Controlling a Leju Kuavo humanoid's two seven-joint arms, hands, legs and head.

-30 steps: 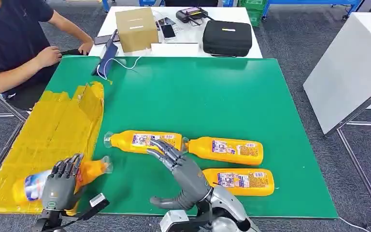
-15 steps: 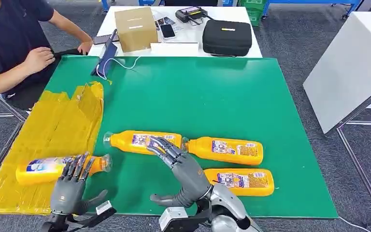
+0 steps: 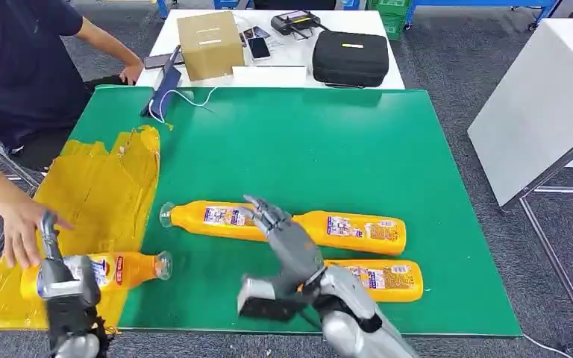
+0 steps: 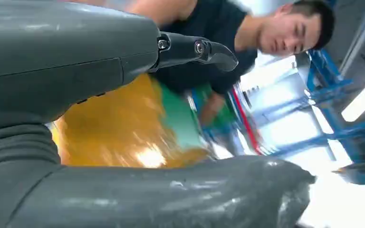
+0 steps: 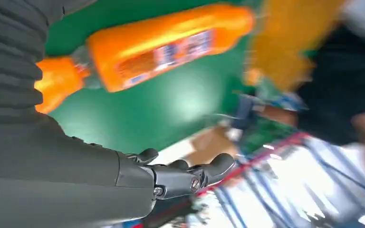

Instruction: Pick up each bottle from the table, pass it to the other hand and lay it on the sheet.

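An orange bottle (image 3: 119, 270) lies on the yellow sheet (image 3: 97, 194), its cap end over the green mat (image 3: 306, 149). My left hand (image 3: 63, 287) is raised at the near edge in front of this bottle, open and holding nothing; the left wrist view shows its thumb (image 4: 171, 190) and a finger apart. Three more orange bottles lie on the mat: one at the left (image 3: 216, 218), one at the right (image 3: 358, 231), one nearer me (image 3: 377, 280). My right hand (image 3: 291, 242) hovers open between them, fingers stretched over the left bottle (image 5: 171, 45).
A person (image 3: 15, 67) sits at the far left, with one hand (image 3: 19, 233) reaching onto the sheet beside my left hand. Behind the mat a white table (image 3: 268, 76) holds a cardboard box (image 3: 210, 45) and a black case (image 3: 351, 58). A white cabinet (image 3: 545, 97) stands right.
My left hand has risen in front of the bottle on the sheet. My right hand moved forward over the bottles. The person's hand came down onto the sheet.
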